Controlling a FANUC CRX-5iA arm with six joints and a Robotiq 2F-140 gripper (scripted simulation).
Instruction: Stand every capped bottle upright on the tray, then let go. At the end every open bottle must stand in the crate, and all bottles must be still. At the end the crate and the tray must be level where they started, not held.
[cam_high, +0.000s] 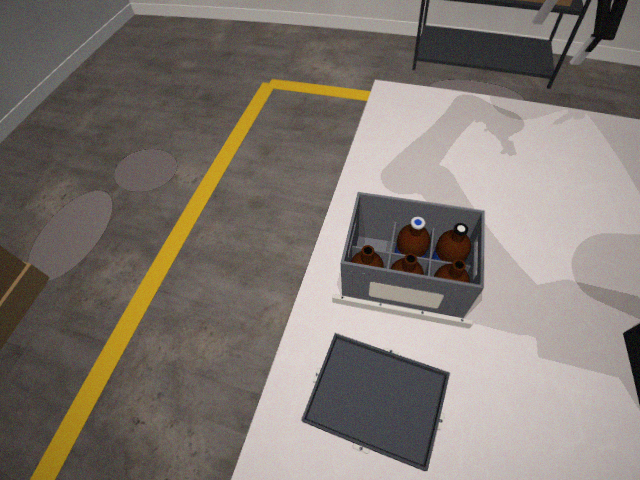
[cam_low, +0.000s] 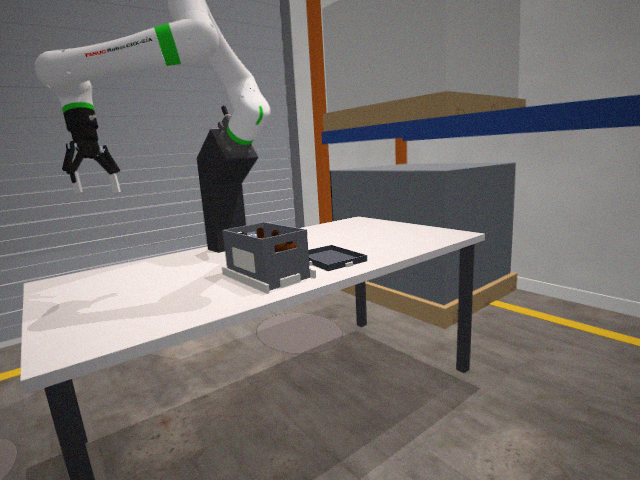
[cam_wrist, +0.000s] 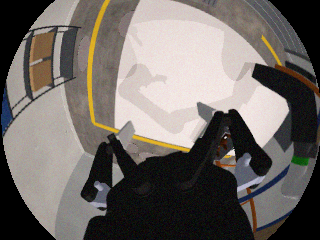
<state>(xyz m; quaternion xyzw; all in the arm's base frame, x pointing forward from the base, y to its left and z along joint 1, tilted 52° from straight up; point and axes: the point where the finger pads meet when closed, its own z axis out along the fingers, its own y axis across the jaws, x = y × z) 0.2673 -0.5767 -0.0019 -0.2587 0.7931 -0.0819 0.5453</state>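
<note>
A grey crate (cam_high: 408, 297) (cam_low: 261, 258) stands on the white table (cam_high: 522, 413) (cam_low: 129, 310). Its back row holds a brown bottle with a blue-and-white cap (cam_high: 417, 223) and a brown bottle with a black cap (cam_high: 460, 229), both upright. Its front row holds three open brown bottles (cam_high: 367, 255) (cam_high: 408, 261) (cam_high: 455, 269), also upright. An empty dark grey tray (cam_high: 377, 400) (cam_low: 336, 256) lies flat in front of the crate. My gripper (cam_low: 97, 187) (cam_high: 562, 32) (cam_wrist: 164, 117) is open and empty. It hangs high above the far end of the table, well away from the crate.
The arm's black pedestal (cam_low: 222, 196) stands behind the crate. A metal shelf rack (cam_high: 485, 49) stands beyond the table's far end. A yellow floor line (cam_high: 155, 279) runs along the table's left. A large grey block (cam_low: 423, 222) stands behind the table.
</note>
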